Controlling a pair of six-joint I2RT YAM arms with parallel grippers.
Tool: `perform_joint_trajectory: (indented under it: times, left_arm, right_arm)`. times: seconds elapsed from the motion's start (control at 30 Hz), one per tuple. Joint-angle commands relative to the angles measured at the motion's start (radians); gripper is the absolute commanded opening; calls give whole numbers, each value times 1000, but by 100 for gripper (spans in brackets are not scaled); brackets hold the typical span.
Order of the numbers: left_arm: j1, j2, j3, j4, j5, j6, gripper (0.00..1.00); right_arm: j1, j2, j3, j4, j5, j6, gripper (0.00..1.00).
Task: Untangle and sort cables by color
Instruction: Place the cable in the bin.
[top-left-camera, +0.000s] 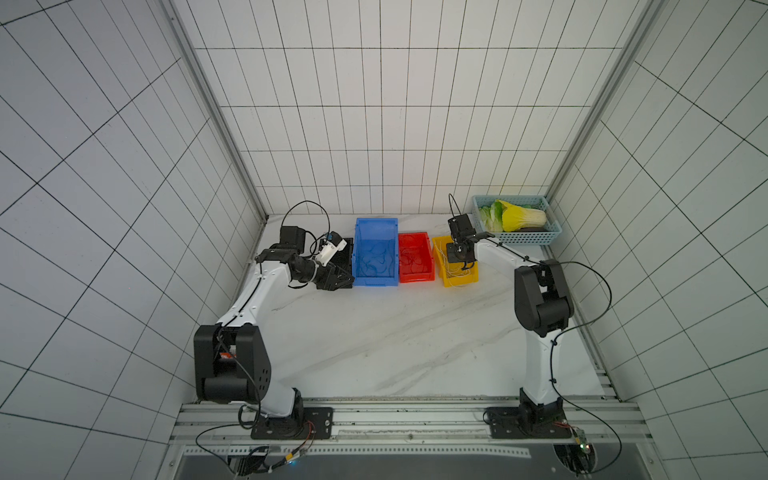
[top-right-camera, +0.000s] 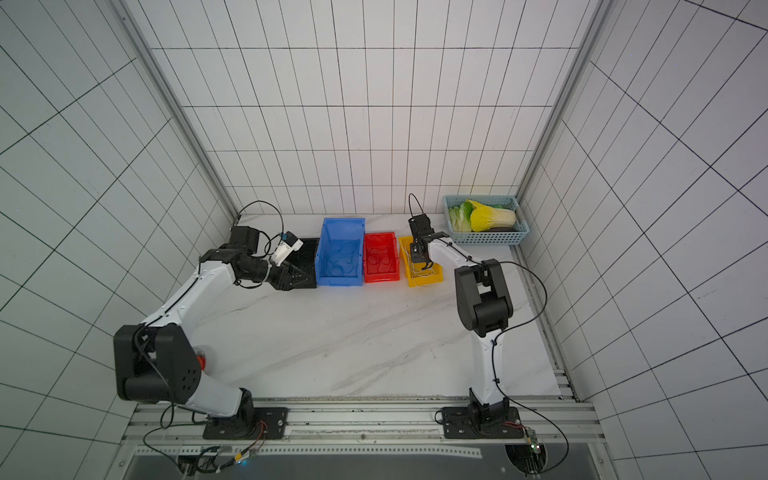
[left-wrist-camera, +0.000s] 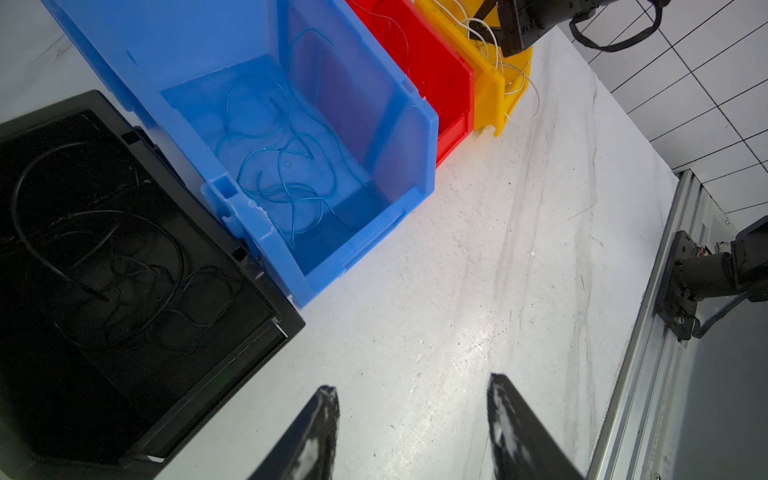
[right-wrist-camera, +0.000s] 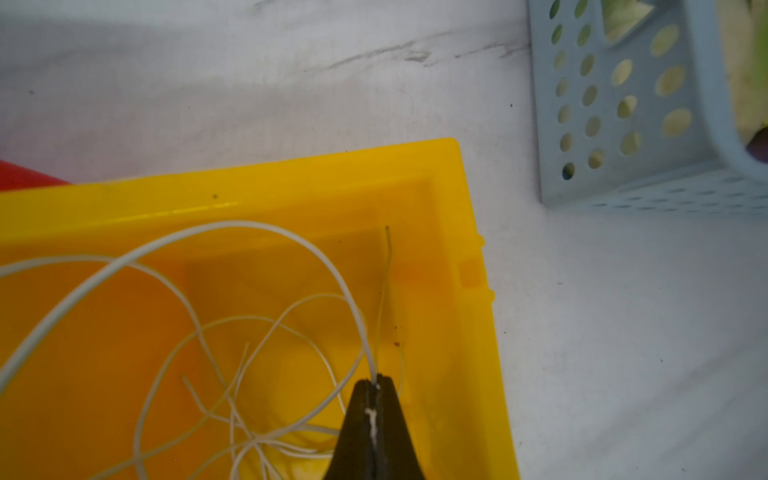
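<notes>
My right gripper (right-wrist-camera: 376, 380) is shut on a white cable (right-wrist-camera: 249, 226) that loops up over the yellow bin (right-wrist-camera: 291, 174). More white cables (right-wrist-camera: 249, 419) lie curled inside that bin. Blue cables (left-wrist-camera: 286, 166) lie in the blue bin (left-wrist-camera: 407, 137). Black cables (left-wrist-camera: 124, 270) lie in the black bin (left-wrist-camera: 266, 316), and red ones (top-left-camera: 415, 259) in the red bin (top-left-camera: 417, 277). My left gripper (left-wrist-camera: 411, 382) is open and holds nothing. It hangs over bare table in front of the black bin. In both top views it (top-left-camera: 338, 282) (top-right-camera: 297, 282) is at the row's left end.
A pale blue perforated basket (top-left-camera: 528, 237) with a cabbage (top-left-camera: 521, 218) stands at the back right, close to the yellow bin. A few white cable ends (left-wrist-camera: 528, 116) hang over the yellow bin's front. The marble table (top-left-camera: 395, 340) ends at a metal rail (top-left-camera: 407, 419) in front.
</notes>
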Motion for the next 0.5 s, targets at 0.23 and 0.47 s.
perform_joint_trajectory:
  times: [0.23,0.47]
  left_arm:
    - [-4,-5,-11,2,3,16,54]
    - [-2,-12,-17,-18,0,64,57]
  right_arm:
    - [-11,-78,53,-107,0,-26,28]
    - [-13,-203,83,-145,-16,-45,38]
